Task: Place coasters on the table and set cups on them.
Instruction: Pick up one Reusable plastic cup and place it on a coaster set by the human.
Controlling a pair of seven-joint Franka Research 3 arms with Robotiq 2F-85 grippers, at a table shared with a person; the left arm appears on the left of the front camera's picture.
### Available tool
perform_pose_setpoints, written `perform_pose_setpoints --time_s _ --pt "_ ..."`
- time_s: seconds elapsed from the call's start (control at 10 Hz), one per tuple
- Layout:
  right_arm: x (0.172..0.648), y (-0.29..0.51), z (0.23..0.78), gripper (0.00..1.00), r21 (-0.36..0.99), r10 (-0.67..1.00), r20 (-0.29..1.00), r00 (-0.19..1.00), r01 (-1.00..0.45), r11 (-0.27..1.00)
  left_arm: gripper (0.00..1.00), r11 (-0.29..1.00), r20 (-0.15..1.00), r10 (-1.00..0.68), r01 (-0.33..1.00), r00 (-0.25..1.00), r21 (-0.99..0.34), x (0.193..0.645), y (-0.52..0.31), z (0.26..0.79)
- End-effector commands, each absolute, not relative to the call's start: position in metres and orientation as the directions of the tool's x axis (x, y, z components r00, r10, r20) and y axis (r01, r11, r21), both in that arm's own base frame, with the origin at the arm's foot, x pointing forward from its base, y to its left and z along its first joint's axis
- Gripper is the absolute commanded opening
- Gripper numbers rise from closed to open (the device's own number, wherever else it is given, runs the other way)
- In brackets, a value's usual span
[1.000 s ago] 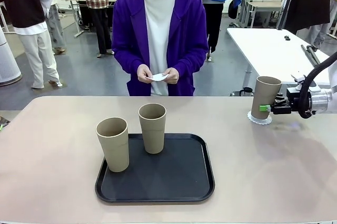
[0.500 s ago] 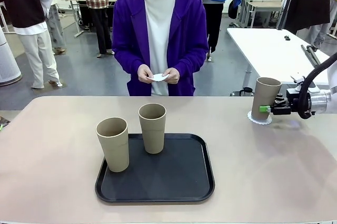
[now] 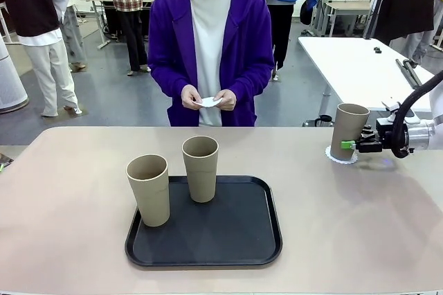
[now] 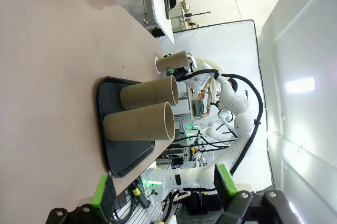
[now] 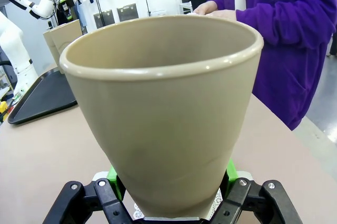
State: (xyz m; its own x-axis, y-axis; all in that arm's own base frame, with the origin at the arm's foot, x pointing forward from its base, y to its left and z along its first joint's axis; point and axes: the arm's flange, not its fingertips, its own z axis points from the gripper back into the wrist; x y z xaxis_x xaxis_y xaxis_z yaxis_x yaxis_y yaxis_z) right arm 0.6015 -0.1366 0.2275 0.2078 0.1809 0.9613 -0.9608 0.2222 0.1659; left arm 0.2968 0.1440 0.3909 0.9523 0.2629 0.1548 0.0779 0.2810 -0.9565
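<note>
Beige table [image 3: 69, 191] at frame right carries 1 coaster [image 3: 339, 158] under a cup [image 3: 348, 123] that the right gripper [image 3: 355, 145] pinches. Check it sits centred and upright, then release gently; the left gripper [image 4: 162, 184] is spread.

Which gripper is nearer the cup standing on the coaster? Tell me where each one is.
Right. The right gripper is shut on the cup, which stands on its coaster. The left gripper, open, is far off, with the tray between.

Matte tan cup [image 3: 348, 125] far right on white lacy-edged coaster [image 3: 342, 158], two matching tan cups [image 3: 149, 191] on black tray [image 3: 228, 234], beige table [image 3: 69, 205], purple jacket [image 3: 243, 46] over white top [image 3: 210, 32], green-padded black right gripper [image 3: 346, 144].
</note>
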Motion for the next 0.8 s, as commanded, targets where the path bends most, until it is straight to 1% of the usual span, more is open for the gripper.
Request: perform_pose_setpoints --time_s 0.0,0.1,0.2,0.7 --pt "0.6071 -0.1411 0.2230 0.81 0.146 0.199 0.962 0.189 -0.966 0.211 1.00 0.272 0.169 0.265 0.095 0.949 -0.958 0.2963 0.1445 0.3911" --pt "0.6069 -0.1410 0.2232 0.97 0.146 0.205 0.960 0.191 -0.965 0.216 1.00 0.272 0.169 0.265 0.095 0.949 -0.958 0.2963 0.1445 0.3911" --pt "0.6065 -0.1404 0.2231 1.00 0.147 0.211 0.958 0.193 -0.965 0.216 1.00 0.272 0.169 0.265 0.095 0.949 -0.958 0.2963 0.1445 0.3911" --pt "0.6047 -0.1406 0.2249 1.00 0.125 0.285 0.940 0.190 -0.965 0.230 1.00 0.272 0.169 0.265 0.095 0.949 -0.958 0.2963 0.1445 0.3911"
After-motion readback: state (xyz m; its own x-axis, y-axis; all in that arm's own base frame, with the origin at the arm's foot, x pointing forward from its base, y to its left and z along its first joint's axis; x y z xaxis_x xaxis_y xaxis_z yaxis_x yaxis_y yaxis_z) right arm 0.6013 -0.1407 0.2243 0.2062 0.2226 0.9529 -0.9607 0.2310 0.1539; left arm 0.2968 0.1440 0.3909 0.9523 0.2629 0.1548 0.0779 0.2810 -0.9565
